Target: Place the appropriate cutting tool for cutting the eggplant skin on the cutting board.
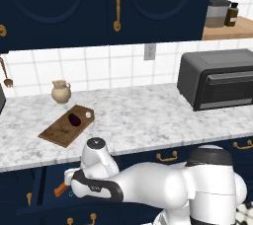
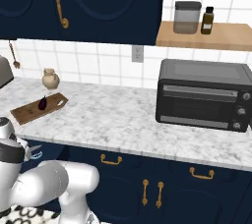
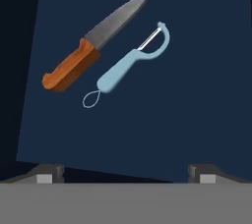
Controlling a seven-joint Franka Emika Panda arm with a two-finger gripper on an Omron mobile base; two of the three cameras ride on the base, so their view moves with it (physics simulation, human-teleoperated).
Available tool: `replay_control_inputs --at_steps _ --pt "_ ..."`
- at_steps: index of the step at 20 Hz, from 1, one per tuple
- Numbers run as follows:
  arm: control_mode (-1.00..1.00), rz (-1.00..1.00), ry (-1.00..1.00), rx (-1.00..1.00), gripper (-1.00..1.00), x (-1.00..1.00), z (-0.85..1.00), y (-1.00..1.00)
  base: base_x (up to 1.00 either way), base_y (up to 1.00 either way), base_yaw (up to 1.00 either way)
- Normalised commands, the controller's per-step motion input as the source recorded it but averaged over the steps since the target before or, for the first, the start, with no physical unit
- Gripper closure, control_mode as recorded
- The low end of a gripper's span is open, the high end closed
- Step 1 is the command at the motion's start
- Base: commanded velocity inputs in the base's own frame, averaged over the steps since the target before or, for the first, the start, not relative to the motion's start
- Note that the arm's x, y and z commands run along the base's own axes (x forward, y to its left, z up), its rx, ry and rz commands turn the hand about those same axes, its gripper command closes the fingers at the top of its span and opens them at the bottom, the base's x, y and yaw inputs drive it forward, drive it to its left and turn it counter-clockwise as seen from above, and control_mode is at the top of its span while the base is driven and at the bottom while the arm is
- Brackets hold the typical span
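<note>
One eggplant sits on one cutting board in the left base view; the arm hides all but the knife's orange handle below. Right base view – same pair, small. Hand view: one peeler beside one knife on the dark drawer floor, gripper wide apart, empty.

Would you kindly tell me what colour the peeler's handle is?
Light blue; the peeler shows best in the hand view, lying beside the orange-handled knife.

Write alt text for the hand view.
A light-blue peeler and an orange-handled knife lie side by side, apart, on a dark blue drawer floor, with the open claw hovering above them.
</note>
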Motion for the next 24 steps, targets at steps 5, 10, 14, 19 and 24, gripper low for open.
replay_control_inputs --at_steps 5,10,14,19,24 --pt "-1.00 0.00 -0.08 0.05 -1.00 0.21 -0.21 0.09 0.00 0.00 0.00" --pt "-1.00 0.00 -0.05 0.03 -1.00 0.23 -0.18 0.13 0.00 0.00 0.00" --pt "-1.00 0.00 -0.02 0.00 -1.00 0.18 -0.16 0.14 0.00 0.00 0.00" --pt "-1.00 0.00 -0.01 0.00 -1.00 0.20 -0.14 0.12 0.00 0.00 0.00" --pt "-1.00 0.00 0.00 0.00 -1.00 0.14 -0.11 0.10 0.00 0.00 0.00"
